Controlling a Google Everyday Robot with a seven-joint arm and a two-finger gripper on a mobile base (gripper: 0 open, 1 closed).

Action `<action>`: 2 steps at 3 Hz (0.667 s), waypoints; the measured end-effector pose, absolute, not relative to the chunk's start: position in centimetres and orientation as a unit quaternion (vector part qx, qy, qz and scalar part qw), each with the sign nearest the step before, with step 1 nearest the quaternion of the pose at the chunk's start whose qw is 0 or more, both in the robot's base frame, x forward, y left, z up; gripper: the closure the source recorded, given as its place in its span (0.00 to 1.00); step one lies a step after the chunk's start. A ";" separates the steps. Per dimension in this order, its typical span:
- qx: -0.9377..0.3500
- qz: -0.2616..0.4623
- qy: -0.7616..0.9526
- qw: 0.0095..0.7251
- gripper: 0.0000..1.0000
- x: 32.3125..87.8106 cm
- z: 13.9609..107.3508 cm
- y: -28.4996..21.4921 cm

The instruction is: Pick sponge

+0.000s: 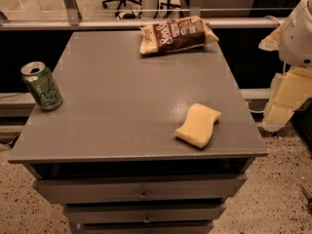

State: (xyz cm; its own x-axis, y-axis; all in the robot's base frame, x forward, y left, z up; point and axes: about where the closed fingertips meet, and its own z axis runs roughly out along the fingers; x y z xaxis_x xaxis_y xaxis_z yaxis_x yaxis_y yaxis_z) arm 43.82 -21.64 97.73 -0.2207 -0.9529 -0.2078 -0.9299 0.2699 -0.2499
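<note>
1. Off the table's right edge, my gripper hangs clear of the sponge; its fingers are apart
2. The sponge lies flat near the front right corner, leftward of my gripper in view
3. Its long axis runs diagonally, far end toward my gripper

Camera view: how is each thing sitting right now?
sponge: lying flat, front right of cabinet top, untouched.
soda can: upright, top opened, left edge.
snack bag: lying flat, far edge.
drawers: top one partly open.
gripper: right of cabinet top, apart from sponge.
</note>
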 end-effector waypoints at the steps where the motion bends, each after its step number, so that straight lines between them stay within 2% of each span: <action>1: -0.603 -0.036 0.780 0.161 0.00 43.8 97.7 -21.6; 2: -0.653 -0.026 0.737 0.169 0.00 44.0 95.8 -19.7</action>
